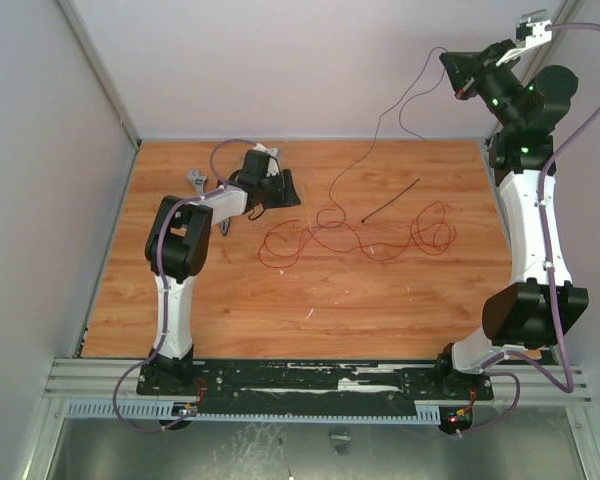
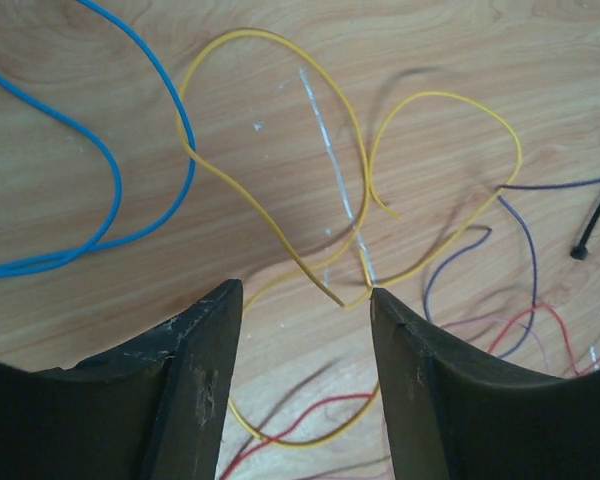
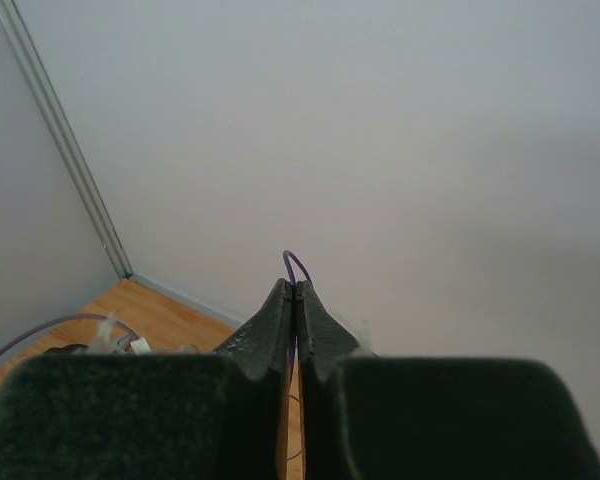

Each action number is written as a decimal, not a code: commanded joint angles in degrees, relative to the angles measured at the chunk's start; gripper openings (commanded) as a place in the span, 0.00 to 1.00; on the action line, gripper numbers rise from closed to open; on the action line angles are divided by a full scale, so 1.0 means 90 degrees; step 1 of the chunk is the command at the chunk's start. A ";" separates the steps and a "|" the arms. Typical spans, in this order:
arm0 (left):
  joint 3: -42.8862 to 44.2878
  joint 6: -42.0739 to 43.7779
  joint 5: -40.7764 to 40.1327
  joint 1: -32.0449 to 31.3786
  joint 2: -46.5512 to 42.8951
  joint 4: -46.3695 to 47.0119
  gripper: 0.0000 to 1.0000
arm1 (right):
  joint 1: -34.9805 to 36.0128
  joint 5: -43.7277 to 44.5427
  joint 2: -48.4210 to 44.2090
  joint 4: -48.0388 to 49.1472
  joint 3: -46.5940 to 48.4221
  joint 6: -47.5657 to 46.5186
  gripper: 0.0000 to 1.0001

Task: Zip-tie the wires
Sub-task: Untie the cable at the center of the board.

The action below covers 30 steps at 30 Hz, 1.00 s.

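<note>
Over the left of the surface [image 1: 280,310], I see my left gripper [image 2: 305,300] low, fingers apart and gripping nothing, a yellow wire [image 2: 280,230] looping just ahead. The wires [image 1: 350,240] sprawl mid-surface, the zip tie [image 1: 392,198] lying just behind them. Far right, my raised right gripper [image 3: 296,288] has its fingers closed on one dark strand [image 3: 292,262].

Purple wire [image 3: 296,262] (small loop) in the closed right end effector [image 3: 296,292]

Wires [image 2: 440,95] sprawl across the table [image 1: 380,300] directly ahead of the left gripper [image 2: 305,290], one loop lying between its parted fingertips. The zip tie [image 2: 595,215] lies ahead to its right. High above the table, the right gripper [image 3: 295,288] pinches one strand, which trails down below it.
</note>
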 commanded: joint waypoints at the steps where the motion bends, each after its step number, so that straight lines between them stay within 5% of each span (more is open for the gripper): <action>1: 0.0384 -0.0126 -0.0105 -0.0027 0.0344 0.0266 0.55 | 0.0039 0.0085 -0.0227 0.0126 -0.0043 -0.0014 0.00; 9: 0.0617 -0.0144 -0.0019 -0.0014 0.0052 0.0576 0.00 | 0.0035 0.0178 -0.0260 0.0029 0.0121 -0.0105 0.00; 21: -0.0059 -0.0096 -0.0454 0.1190 -0.2161 0.0596 0.00 | 0.0020 0.0419 -0.0263 -0.0119 0.0132 -0.0203 0.00; 30: -0.0774 -0.0083 -0.0567 0.2257 -0.2541 0.0621 0.00 | -0.0023 0.0977 -0.0353 -0.0664 0.0304 -0.0627 0.00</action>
